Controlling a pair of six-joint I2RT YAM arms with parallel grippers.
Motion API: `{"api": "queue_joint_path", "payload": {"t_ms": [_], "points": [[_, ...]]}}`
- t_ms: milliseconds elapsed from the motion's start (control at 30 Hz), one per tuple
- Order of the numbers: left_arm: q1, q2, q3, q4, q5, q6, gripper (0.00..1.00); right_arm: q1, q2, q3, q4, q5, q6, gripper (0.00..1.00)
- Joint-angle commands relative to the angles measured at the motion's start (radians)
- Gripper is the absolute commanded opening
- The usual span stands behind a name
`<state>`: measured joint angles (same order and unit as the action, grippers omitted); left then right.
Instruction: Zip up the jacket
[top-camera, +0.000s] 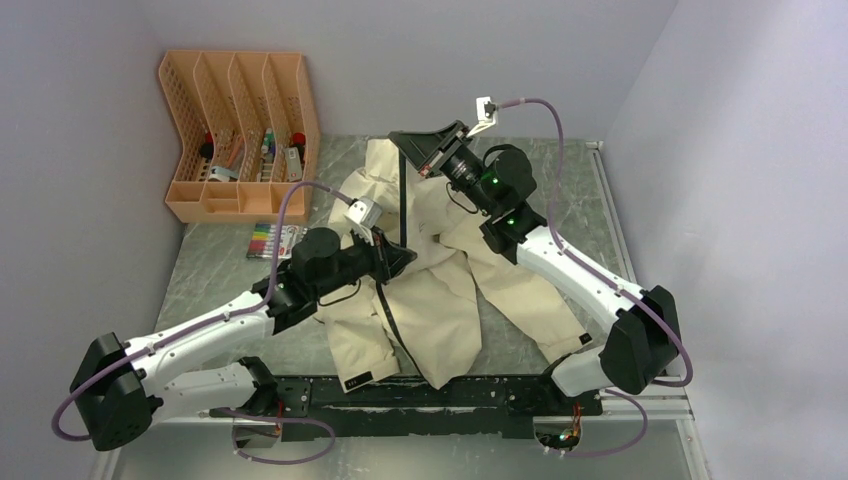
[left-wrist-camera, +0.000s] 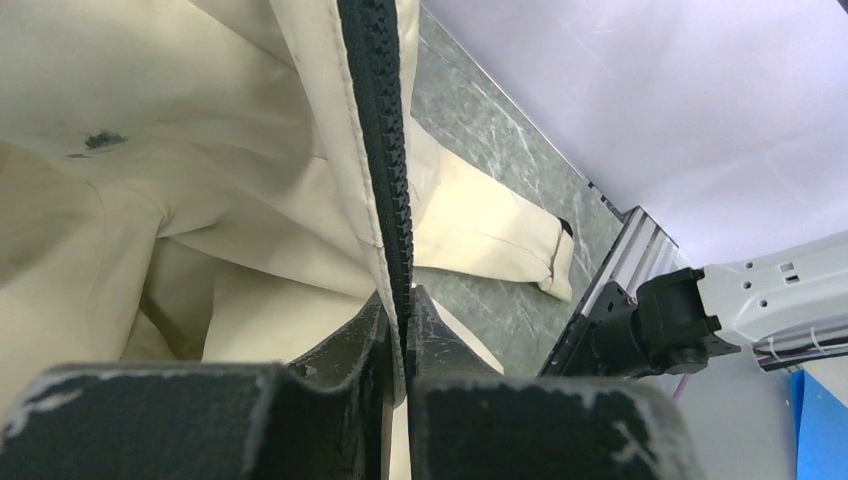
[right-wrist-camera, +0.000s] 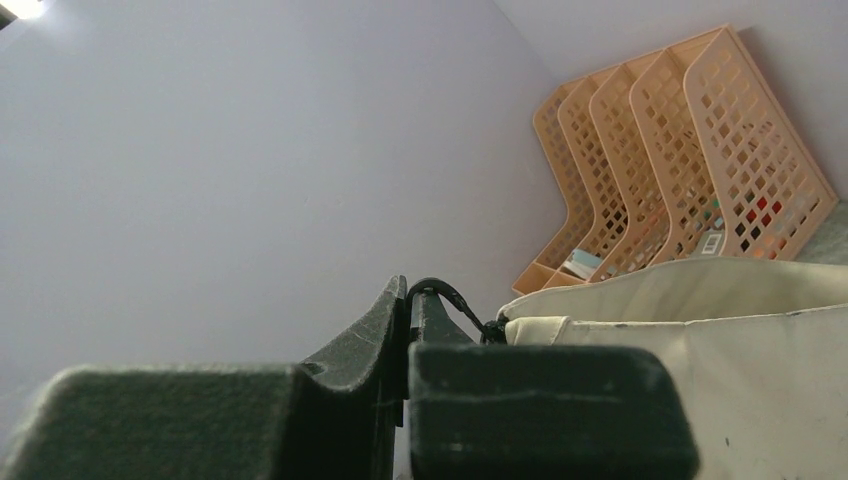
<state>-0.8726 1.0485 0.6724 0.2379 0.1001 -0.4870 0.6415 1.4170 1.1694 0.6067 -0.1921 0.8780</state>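
The beige jacket (top-camera: 440, 300) lies spread on the table, its dark zipper (top-camera: 402, 215) running down the front. My left gripper (top-camera: 403, 257) is shut on the zipper edge partway down; in the left wrist view (left-wrist-camera: 405, 312) the fingers pinch the beige hem, and the toothed tape (left-wrist-camera: 378, 110) stretches taut away from them. The small dark logo (left-wrist-camera: 100, 140) shows on the fabric to the left. My right gripper (top-camera: 406, 143) is at the collar end, shut on the black zipper pull (right-wrist-camera: 447, 293), with the cream collar (right-wrist-camera: 700, 300) beside it.
An orange file organiser (top-camera: 240, 130) stands at the back left and also shows in the right wrist view (right-wrist-camera: 680, 150). A pack of markers (top-camera: 275, 240) lies in front of it. A sleeve cuff (left-wrist-camera: 555, 262) lies near the right arm's base (left-wrist-camera: 680, 310) and the near rail.
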Motion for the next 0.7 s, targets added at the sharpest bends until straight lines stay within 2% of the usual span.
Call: {"api": "queue_joint_path", "payload": {"t_ms": [0,167,400,533,667], "points": [[-0.031,0.032,0.039,-0.158,0.013,0.005,0.08,-0.036,-0.034,0.076,0.148,0.047,-0.024,0.0],[-0.013,0.083,0.128,-0.161,-0.003,0.06,0.08,-0.056,-0.069,0.028,0.104,-0.007,-0.032,0.0],[0.074,0.175,0.28,-0.169,0.016,0.095,0.08,-0.075,-0.162,-0.092,0.032,-0.052,-0.067,0.0],[0.117,0.227,0.364,-0.172,0.02,0.113,0.08,-0.075,-0.217,-0.161,-0.02,-0.041,-0.074,0.16],[0.145,0.286,0.454,-0.174,0.019,0.145,0.08,-0.075,-0.29,-0.196,-0.085,-0.027,-0.1,0.43]]}}
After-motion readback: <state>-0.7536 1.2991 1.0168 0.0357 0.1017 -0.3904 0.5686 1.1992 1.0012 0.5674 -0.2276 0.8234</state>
